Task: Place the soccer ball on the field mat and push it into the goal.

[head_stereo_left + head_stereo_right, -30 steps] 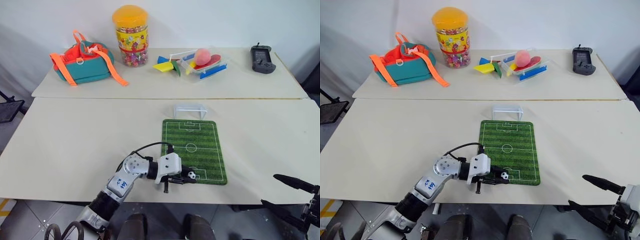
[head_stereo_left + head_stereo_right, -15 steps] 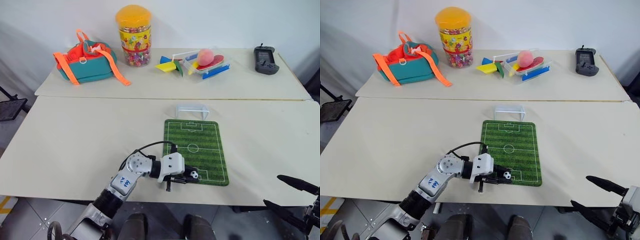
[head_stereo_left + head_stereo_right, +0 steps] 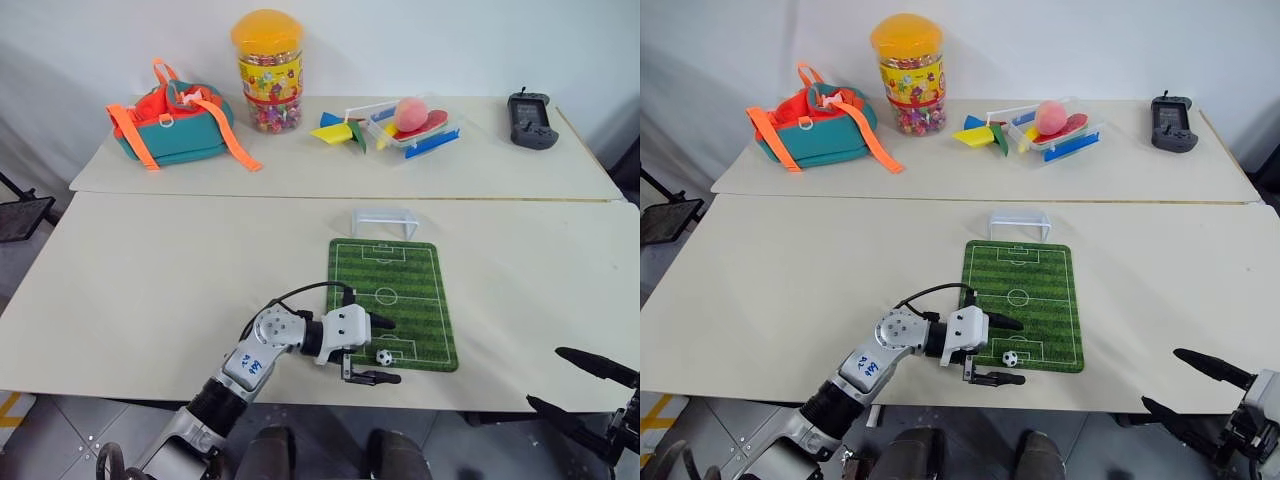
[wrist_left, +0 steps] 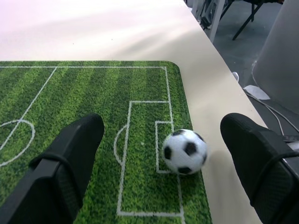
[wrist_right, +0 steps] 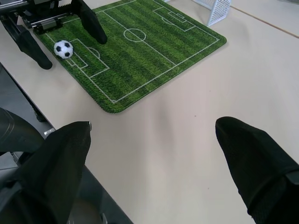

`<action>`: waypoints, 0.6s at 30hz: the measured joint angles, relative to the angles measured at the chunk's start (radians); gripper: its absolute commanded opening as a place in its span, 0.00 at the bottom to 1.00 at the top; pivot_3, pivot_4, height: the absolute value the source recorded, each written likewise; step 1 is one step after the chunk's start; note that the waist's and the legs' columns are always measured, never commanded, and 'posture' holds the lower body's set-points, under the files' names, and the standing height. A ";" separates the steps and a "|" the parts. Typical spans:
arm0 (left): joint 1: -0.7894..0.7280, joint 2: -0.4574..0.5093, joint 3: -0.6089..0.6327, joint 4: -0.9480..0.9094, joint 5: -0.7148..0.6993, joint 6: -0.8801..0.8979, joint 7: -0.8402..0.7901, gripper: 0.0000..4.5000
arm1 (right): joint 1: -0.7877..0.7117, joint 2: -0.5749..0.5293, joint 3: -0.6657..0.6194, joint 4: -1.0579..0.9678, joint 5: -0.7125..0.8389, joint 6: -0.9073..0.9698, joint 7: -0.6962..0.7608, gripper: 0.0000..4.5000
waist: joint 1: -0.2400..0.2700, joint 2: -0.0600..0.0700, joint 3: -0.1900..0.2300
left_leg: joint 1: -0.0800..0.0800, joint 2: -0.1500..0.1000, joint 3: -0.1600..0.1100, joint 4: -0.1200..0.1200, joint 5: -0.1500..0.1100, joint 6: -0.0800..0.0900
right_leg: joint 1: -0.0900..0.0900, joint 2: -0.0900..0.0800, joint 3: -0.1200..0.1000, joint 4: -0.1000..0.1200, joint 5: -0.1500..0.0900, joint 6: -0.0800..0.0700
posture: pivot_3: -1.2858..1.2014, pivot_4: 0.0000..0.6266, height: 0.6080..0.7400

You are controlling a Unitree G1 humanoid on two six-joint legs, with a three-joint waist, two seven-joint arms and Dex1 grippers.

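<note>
Since a second ago, the left tool (image 3: pixel 374 349) had gone from pinching the soccer ball (image 3: pixel 384 357) to spread wide, with one finger over the grass and the other over the bare tabletop just off the mat. So the ball was sitting free on the field mat (image 3: pixel 395 283), right in the small box at the near end, close to the near edge. First half looked done to me.

The goal (image 3: pixel 384 221) sat just off the far end of the mat, mouth facing the pitch, pretty much straight up the middle from the ball.

For the push, my thinking was: don't swat it. That ball's tiny and would probably roll at the lightest touch, so I'd have gotten one finger behind it on the near side and nudged it slowly along the centre line. Any sideways contact would likely send it off the mat, and being that close to the table edge, a clumsy move might have dropped it on the floor. I'd also have kept the near finger from brushing it while repositioning.

The right tool (image 3: pixel 1205 394) was well off to the side at the near table edge, fingers (image 5: pixel 51 163) spread and holding nothing, so it wasn't in the way.
</note>
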 measured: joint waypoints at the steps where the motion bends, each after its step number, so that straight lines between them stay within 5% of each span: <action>1: -0.003 -0.001 0.003 0.000 0.000 0.000 0.001 0.99 | -0.002 0.000 0.000 0.000 -0.001 0.001 -0.001 1.00 | 0.000 0.000 0.000 | 0.000 0.000 0.000 0.001 -0.001 0.000 | 0.000 0.000 0.000 0.000 0.000 0.000 | 0.52 0.24 1.00; 9: 0.006 0.009 0.038 -0.092 -0.058 0.009 -0.037 0.99 | -0.005 0.000 0.000 0.002 -0.006 0.018 -0.002 1.00 | 0.000 0.000 0.000 | -0.001 0.000 0.001 0.005 -0.005 0.006 | 0.000 0.000 0.002 0.000 0.001 0.001 | 0.52 0.24 1.00; 13: 0.018 0.038 0.066 -0.213 -0.164 0.005 -0.107 0.79 | -0.006 0.000 0.000 0.004 -0.008 0.018 -0.002 1.00 | -0.001 0.000 0.000 | -0.001 0.000 0.001 0.004 -0.005 0.005 | 0.000 0.000 0.002 0.001 0.001 0.001 | 0.52 0.24 1.00; 18: 0.052 0.155 0.032 -0.297 -0.233 0.085 -0.229 0.41 | -0.005 0.008 0.000 0.005 -0.004 0.017 0.003 1.00 | -0.002 0.004 -0.002 | 0.000 0.000 0.003 0.005 -0.006 0.007 | 0.000 0.000 0.004 0.001 0.001 0.001 | 0.52 0.24 1.00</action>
